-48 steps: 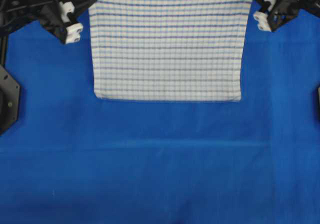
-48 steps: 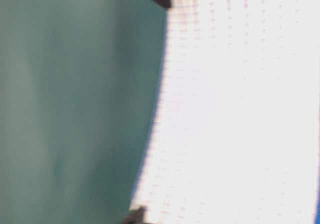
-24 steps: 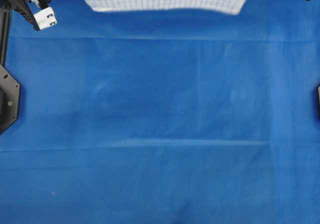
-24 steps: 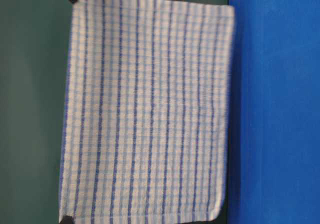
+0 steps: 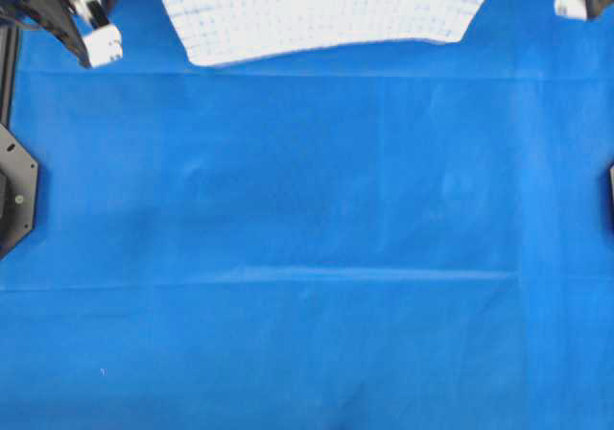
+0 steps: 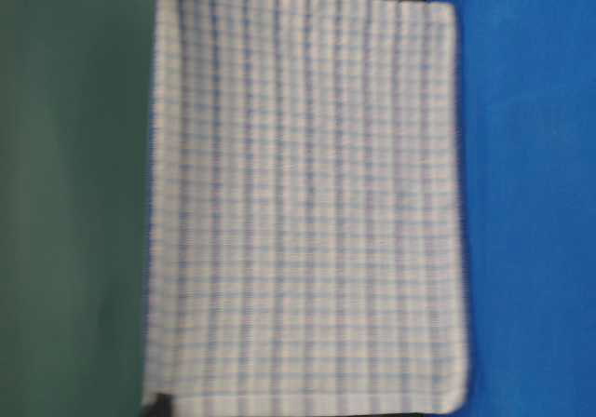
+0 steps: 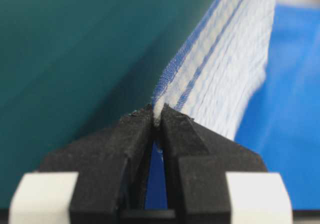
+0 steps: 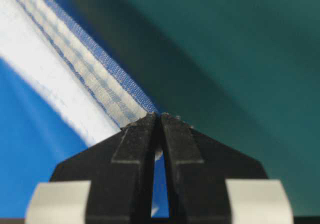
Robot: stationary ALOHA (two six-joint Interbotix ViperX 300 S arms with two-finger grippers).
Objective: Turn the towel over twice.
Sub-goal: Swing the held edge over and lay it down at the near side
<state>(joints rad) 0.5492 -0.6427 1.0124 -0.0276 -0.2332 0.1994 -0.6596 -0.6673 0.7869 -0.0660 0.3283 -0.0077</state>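
I am holding the towel [image 6: 307, 212] up off the blue sheet [image 5: 307, 257] by its two upper corners, one in each claw. In the left wrist view the left claw [image 7: 156, 121] is pinched tight on the hemmed edge, the cloth running away from the tips as a taut striped band. In the right wrist view the right claw [image 8: 159, 118] is doing the same on the other corner, its tips pressed together with the hem caught between them. I am gripping the corners rather than the middle so the cloth is hanging flat and spread, not bunching.

From the table-level view the towel is hanging as a full, open rectangle in front of the green backdrop, its lower hem close to the sheet; whether it is touching I cannot tell, because the picture is soft. From overhead, just the lower part of the cloth is showing at the far edge of the sheet, between the two arms, with the near part of the sheet bare.

My reading is that I am in the middle of a flip: the cloth is lifted and stretched so it can be laid down with the other face up. How many turns are already done I cannot judge from here. Keeping both corners level and the span tight matters, since slack would let the cloth fold on itself.
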